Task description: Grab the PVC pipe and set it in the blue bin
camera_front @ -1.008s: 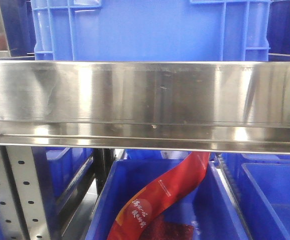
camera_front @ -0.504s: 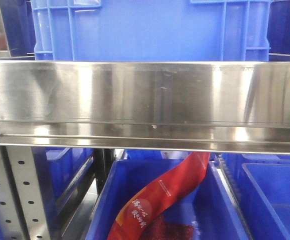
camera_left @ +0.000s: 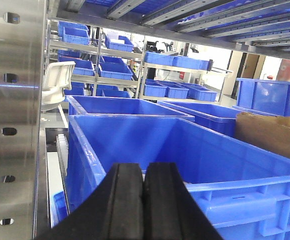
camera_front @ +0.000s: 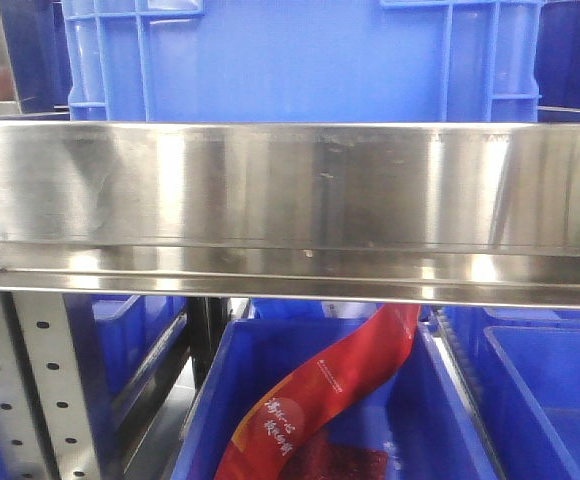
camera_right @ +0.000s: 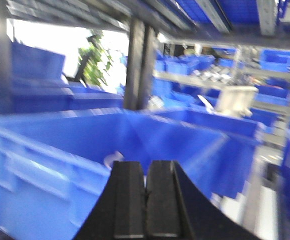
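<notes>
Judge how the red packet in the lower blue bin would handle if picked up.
The red packet bends in a curve against the wall of the blue bin, so it is probably floppy. Its glossy film looks possibly slippery, and it is likely light.

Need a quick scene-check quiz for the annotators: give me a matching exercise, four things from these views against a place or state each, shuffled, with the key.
Things:
1. left gripper
2. red packet
3. cardboard box
4. steel shelf rail

Places or states:
A. lying in a blue bin below the shelf, front view
B. fingers pressed together, holding nothing, above a blue bin's near wall
C. right edge of the left wrist view, behind a blue bin
D. crossing the whole front view, under a blue crate

Pairs: 1-B, 2-A, 3-C, 4-D
</notes>
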{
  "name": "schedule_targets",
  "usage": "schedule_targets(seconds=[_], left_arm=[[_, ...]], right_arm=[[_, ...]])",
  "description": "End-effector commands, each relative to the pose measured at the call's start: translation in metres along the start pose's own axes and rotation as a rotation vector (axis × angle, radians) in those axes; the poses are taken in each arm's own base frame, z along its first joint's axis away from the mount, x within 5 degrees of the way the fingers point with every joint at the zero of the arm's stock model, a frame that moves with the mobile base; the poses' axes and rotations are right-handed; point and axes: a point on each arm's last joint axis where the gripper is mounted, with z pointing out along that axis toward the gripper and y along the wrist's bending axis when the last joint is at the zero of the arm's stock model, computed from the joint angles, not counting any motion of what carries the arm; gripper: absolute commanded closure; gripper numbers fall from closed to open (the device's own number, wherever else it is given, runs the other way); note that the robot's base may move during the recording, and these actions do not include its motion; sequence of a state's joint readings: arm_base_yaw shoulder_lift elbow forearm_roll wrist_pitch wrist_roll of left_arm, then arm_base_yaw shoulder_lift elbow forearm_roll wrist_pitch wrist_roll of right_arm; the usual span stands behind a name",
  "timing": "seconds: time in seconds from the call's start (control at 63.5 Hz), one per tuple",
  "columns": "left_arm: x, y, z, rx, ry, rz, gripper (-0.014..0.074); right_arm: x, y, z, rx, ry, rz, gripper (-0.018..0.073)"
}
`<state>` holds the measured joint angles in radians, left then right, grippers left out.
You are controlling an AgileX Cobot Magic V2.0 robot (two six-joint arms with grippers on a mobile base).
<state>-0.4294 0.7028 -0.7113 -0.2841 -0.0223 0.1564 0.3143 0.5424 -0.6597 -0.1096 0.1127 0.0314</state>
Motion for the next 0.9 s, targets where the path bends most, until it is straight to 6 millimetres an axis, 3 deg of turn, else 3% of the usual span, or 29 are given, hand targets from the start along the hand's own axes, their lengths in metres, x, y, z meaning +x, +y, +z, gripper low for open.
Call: schedule_targets(seconds=[0.0, 0.142, 0.425, 0.567, 0.882], left_arm=[[-0.002, -0.001, -0.002, 0.005, -0.021, 0.001, 0.0707], [-0.002, -0.001, -0.002, 0.005, -0.021, 0.001, 0.0707], [-0.002, -0.001, -0.002, 0.005, -0.021, 0.001, 0.0707], [-0.002, -0.001, -0.002, 0.005, -0.021, 0.001, 0.0707], [-0.001, -0.001, -0.002, 0.005, -0.018, 0.001, 0.0707]], right_arm=[[0.006, -0.004, -0.008, 0.046, -0.016, -0.024, 0.0727], [0.033, -0.013, -0.028, 0.179, -0.073, -0.008, 0.0727], [0.127, -0.014, -0.062, 0.365, -0.027, 0.098, 0.0727], [0.158, -0.010, -0.071, 0.390, -0.044, 0.112, 0.0727], [0.160, -0.011, -0.074, 0.414, -0.042, 0.082, 0.0727]])
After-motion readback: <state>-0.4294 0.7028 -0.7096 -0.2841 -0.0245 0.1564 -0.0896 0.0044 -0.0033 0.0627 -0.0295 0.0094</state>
